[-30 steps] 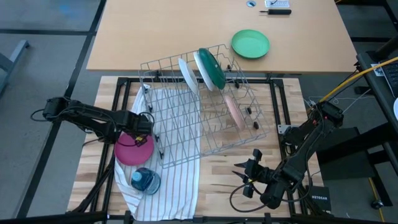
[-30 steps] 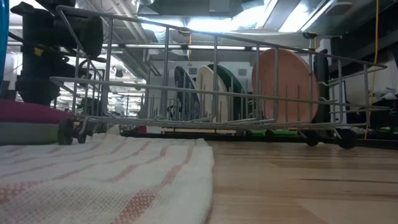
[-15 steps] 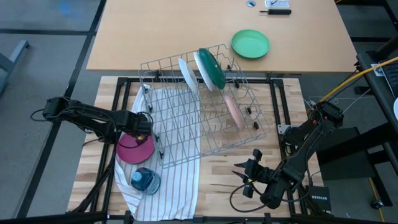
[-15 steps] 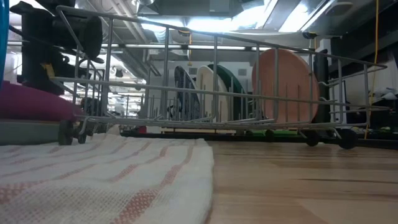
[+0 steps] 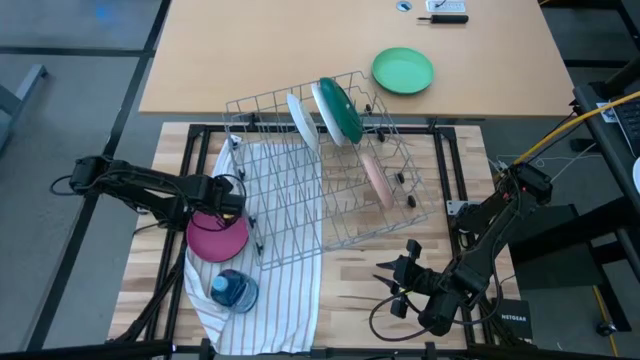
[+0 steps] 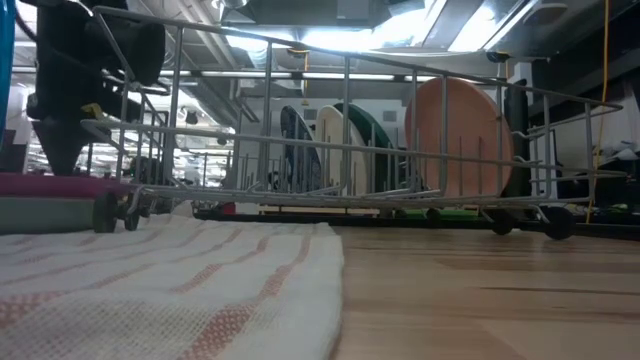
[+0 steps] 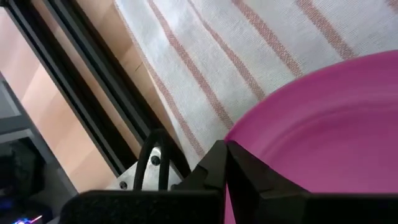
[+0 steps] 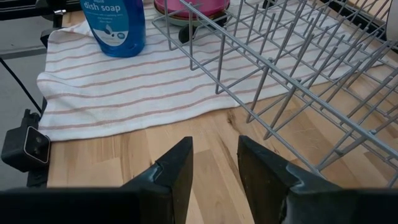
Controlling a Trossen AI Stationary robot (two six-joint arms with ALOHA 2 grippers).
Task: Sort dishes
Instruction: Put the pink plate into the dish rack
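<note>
Magenta is the plate you are on: the round magenta plate (image 5: 217, 240) sits on the red-striped white towel (image 5: 268, 300), and your left gripper (image 5: 229, 203) is shut just over its rim, no edge between the dark fingers (image 7: 239, 171) in the left wrist view. I judge this a pick not yet made, the plate not clearly off the towel. Beyond that gripper, the wire dish rack (image 5: 320, 170) already holds four plates on edge: a speckled blue one (image 6: 292, 150), a white one (image 5: 300, 118), a dark-green-backed one (image 5: 340, 108) and a pale pink one (image 5: 377, 178). More plates may lie under the magenta one; I cannot tell how many. Your right gripper (image 5: 398, 276) waits open near the rack's front corner.
</note>
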